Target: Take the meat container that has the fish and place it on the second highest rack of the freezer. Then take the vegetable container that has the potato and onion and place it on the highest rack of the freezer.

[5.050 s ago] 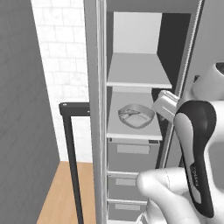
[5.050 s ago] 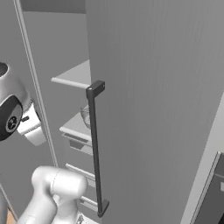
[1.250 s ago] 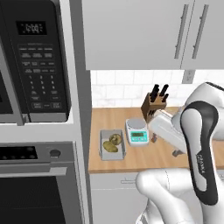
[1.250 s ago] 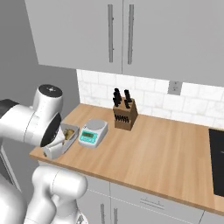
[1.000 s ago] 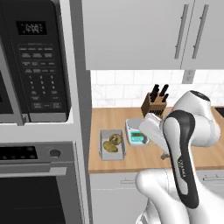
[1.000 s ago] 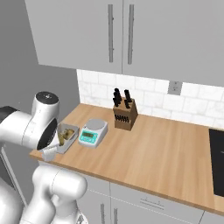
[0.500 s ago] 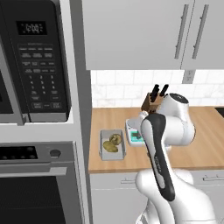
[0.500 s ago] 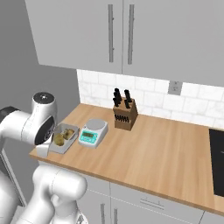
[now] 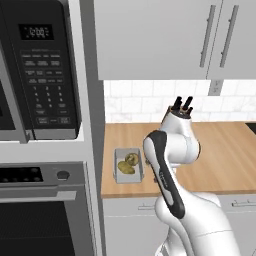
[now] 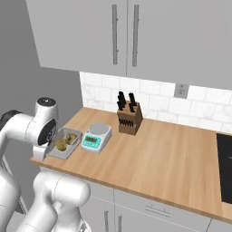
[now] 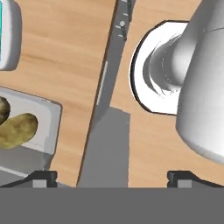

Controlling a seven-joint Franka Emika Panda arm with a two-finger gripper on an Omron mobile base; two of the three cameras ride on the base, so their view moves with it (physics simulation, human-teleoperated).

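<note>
the wooden counter [image 10: 172, 154] runs under the grey wall cabinets [image 10: 136, 31], with the microwave [image 9: 35, 75] and oven [image 9: 40, 215] stacked at its left end. the vegetable container [image 9: 128, 166] sits near that end by the front edge, holding the potato and onion [image 10: 64, 139] side by side. just beside it stands the kitchen scale [image 10: 96, 137], and further back the knife block [image 10: 128, 117]. the gripper [image 11: 111, 176] hangs above the counter edge beside the container, fingers spread wide with nothing between them.
</note>
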